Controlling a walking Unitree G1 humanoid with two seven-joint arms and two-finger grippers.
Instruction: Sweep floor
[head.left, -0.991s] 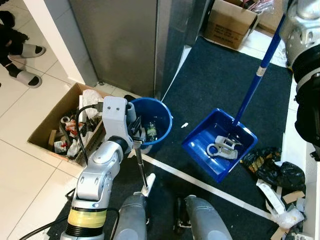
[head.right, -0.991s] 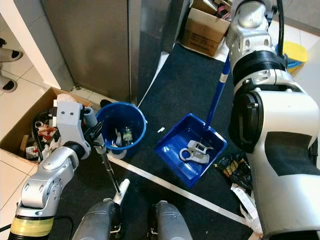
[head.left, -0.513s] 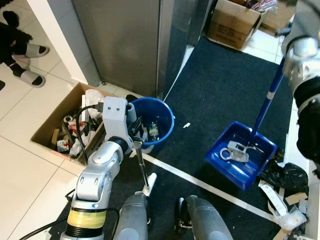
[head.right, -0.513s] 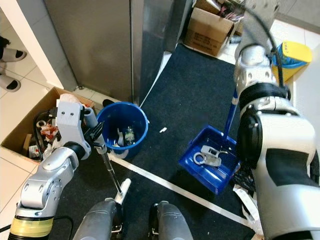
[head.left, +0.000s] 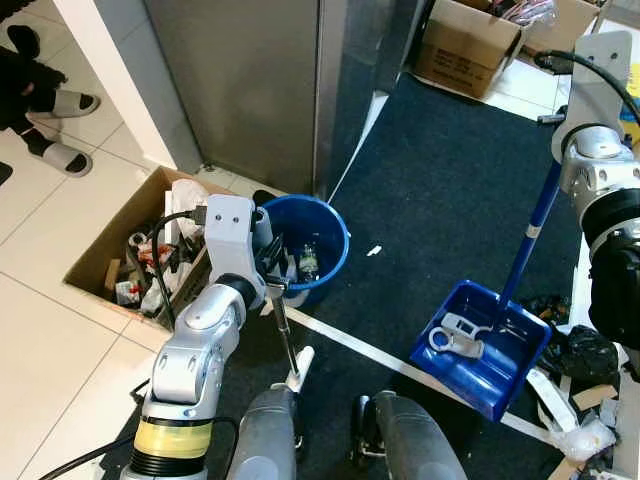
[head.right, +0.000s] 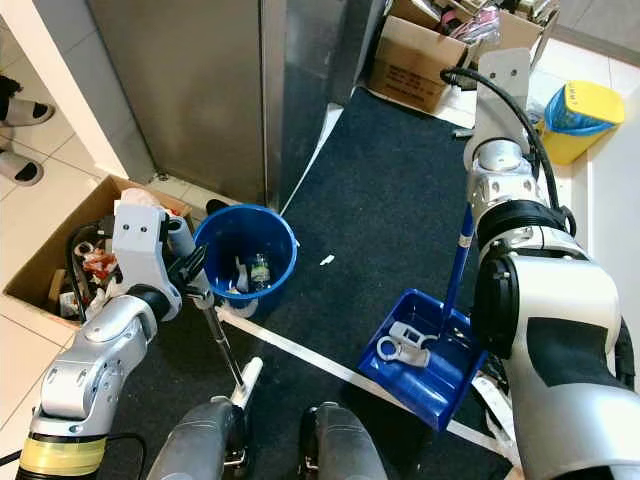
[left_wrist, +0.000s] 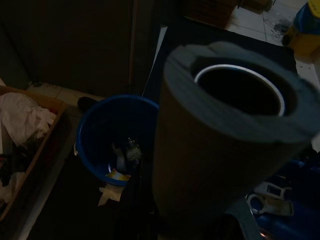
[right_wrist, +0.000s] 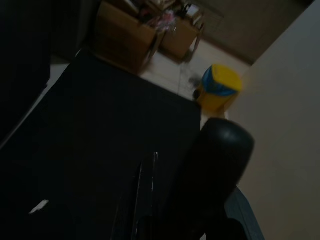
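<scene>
My left gripper (head.left: 271, 276) is shut on the thin broom handle (head.left: 284, 335), which slants down to the dark mat between my legs; its grey foam end (left_wrist: 225, 145) looms in the left wrist view. A blue dustpan (head.left: 500, 372) sits on the mat at the right, holding a pale plastic piece (head.left: 455, 335). Its long blue handle (head.left: 530, 235) rises to my right arm (head.left: 595, 150), whose gripper is shut on it; the dark handle top (right_wrist: 220, 160) appears in the right wrist view. One white scrap (head.left: 373, 251) lies on the mat.
A blue bucket (head.left: 322, 283) with trash stands beside my left gripper, an open cardboard box (head.left: 95, 262) of rubbish to its left. Black bags (head.left: 580, 352) and paper litter lie right of the dustpan. A steel cabinet (head.left: 250, 80), another box (head.left: 465, 50), a yellow bin (head.right: 580, 112) and a person's slippered feet (head.left: 55, 100) surround the mat.
My right arm has drawn the dustpan away from the bucket, rightward and nearer to my feet, with the plastic piece still in it. The left arm and broom have stayed put.
</scene>
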